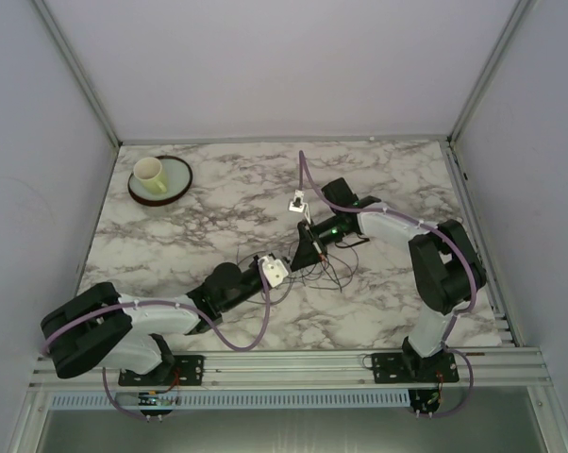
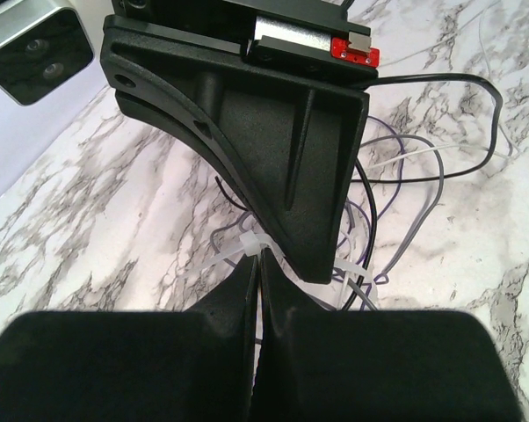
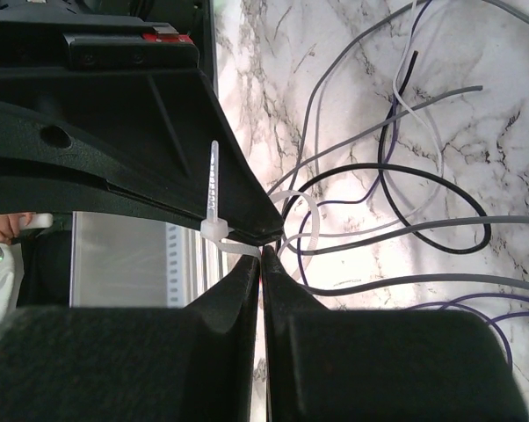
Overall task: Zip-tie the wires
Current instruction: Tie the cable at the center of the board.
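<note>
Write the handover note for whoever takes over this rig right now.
Left gripper: shut, pinching the zip tie by its strap.
Right gripper: shut on the same zip tie, tip to tip with the left one.
Wires: a loose tangle on the table, by the two grippers.
Done: the tail is through the head and the loop is still wide.
To do: pull the loop tight. I cannot tell whether it circles every wire.

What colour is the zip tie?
Translucent white zip tie; it shows best in the right wrist view.
</note>
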`<state>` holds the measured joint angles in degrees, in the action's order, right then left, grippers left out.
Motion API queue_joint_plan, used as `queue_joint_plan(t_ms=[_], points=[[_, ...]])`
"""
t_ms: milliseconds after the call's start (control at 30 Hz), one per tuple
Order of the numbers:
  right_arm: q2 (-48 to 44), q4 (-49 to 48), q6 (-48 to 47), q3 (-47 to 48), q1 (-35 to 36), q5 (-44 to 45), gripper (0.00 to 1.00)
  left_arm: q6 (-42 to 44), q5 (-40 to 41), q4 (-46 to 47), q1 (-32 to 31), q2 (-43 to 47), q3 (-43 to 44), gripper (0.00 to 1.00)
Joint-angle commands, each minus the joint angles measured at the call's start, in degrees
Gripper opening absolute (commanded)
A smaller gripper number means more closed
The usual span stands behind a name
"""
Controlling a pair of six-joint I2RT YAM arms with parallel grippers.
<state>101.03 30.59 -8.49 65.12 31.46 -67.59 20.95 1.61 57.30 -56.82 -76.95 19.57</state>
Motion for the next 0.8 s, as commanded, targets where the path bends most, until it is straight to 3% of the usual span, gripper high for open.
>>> queue_joint_plan(t_ms=[0,300,767], points=[[-0.75,-2.38,0.29,2.60,-0.88,-1.14,0.00,-0.63,-2.13,0.34,-1.28,-1.18,0.12,0.00],[-2.61,-3.80,-0.66,0.62,-0.30,1.55,0.00,-4.79,-0.49,1.37,-1.28,-1.22,0.38,0.00],[-6.13,-10.86,4.53,-3.90,0.35,4.44,0.00,-8.29,-0.22,1.19,-1.29,0.02,-1.50,0.33]])
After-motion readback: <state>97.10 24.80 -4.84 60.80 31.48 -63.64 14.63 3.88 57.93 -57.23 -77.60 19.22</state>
